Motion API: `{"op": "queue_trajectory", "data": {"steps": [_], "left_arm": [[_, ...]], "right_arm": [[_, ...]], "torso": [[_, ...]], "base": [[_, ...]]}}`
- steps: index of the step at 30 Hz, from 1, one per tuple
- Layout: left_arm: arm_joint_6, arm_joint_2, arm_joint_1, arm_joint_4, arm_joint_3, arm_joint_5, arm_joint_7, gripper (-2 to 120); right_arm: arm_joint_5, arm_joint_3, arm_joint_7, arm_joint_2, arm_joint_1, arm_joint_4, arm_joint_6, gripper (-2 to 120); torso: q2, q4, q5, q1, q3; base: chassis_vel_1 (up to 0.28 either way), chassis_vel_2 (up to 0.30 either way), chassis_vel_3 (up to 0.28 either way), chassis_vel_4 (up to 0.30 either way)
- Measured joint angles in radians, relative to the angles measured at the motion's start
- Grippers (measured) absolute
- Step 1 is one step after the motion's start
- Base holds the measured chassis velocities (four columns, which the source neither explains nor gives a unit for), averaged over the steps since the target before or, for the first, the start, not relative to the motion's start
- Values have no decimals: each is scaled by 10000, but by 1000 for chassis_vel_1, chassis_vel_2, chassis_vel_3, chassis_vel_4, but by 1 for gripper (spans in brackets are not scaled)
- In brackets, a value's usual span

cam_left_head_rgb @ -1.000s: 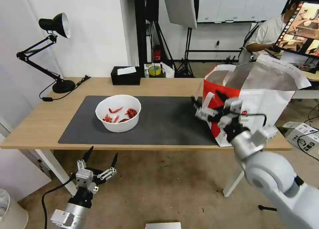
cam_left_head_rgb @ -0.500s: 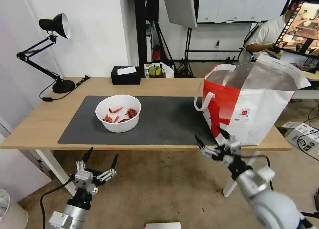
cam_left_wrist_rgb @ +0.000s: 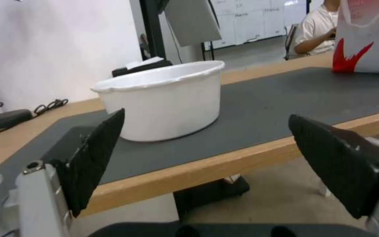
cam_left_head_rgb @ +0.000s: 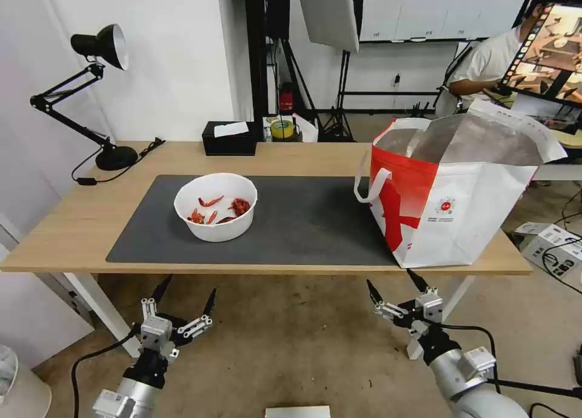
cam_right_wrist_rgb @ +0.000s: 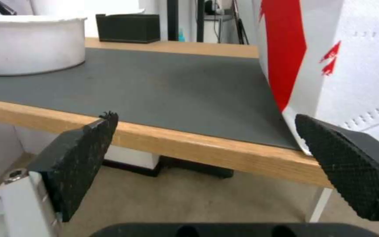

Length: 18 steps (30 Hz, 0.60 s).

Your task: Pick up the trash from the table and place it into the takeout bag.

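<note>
white bowl (cam_left_head_rgb: 216,206) of red scraps on the mat, toward the surface's left end

likely light, thin-walled, easily crushed: best gripped at the rim. left gripper (cam_left_head_rgb: 183,294) and right gripper (cam_left_head_rgb: 393,288), fingers apart, below the front edge.

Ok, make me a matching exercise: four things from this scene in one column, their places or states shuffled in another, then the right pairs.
1. white bowl
2. takeout bag
3. left gripper
4. black tissue box

A. open, below the table's front edge
B. far edge of the table
C. on the grey mat, red scraps inside
D. upright at the table's right end

Pairs: 1-C, 2-D, 3-A, 4-B
</note>
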State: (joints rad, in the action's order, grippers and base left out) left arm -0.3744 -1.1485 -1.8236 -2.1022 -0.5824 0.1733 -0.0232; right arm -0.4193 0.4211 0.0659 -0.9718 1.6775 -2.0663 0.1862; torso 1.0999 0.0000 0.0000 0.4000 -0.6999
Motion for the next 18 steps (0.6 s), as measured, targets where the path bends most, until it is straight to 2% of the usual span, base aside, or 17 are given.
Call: {"op": "queue_trajectory", "data": {"steps": [18], "left_arm": [[-42, -30, 92, 113, 64, 52, -18, 100]], "right_arm": [[165, -340, 83, -60, -212, -28, -101, 100]], "torso": [[0, 0, 0, 0, -1]], "base": [[0, 0, 0, 0]]}}
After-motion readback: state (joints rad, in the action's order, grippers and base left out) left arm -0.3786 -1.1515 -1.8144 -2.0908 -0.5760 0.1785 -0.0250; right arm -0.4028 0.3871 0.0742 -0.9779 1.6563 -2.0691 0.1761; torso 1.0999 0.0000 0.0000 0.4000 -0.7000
